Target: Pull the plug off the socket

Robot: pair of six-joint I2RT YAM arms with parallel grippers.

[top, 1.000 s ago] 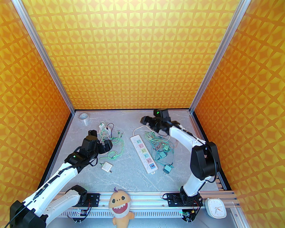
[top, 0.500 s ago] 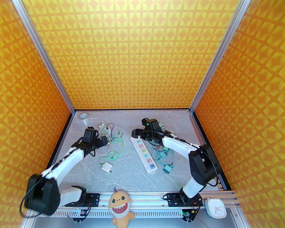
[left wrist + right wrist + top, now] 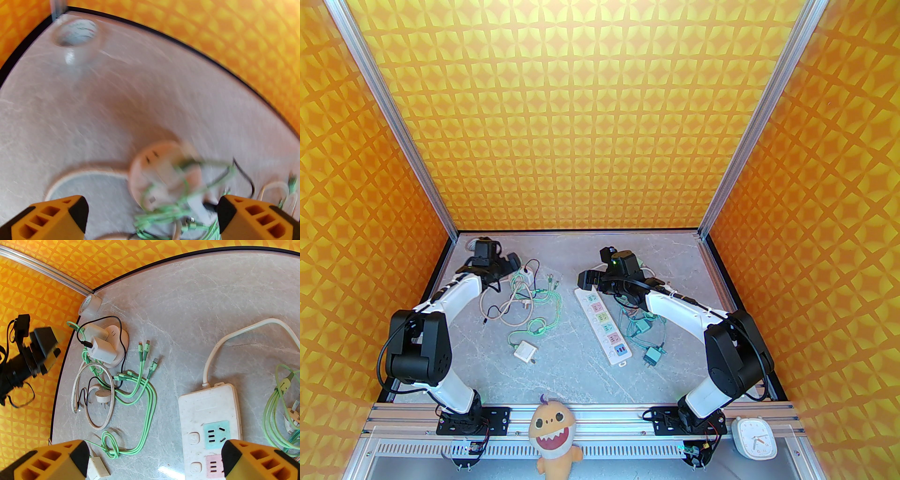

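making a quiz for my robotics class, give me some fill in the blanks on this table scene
1. The tape roll lies in the far ___ corner of the table.
2. The right tool hovers by the cord end of the power strip, jaws ___.
3. The power strip's outlet face second from its cord end is ___.
Missing words: left; open; pink.

To the right of my socket is a long white power strip. It lies flat and face up on the counter (image 3: 576,375), slanting from far left to near right. Its pastel faces run blue-green, pink, yellow-green, blue, pink. Its white cord (image 3: 234,332) loops off the far end.
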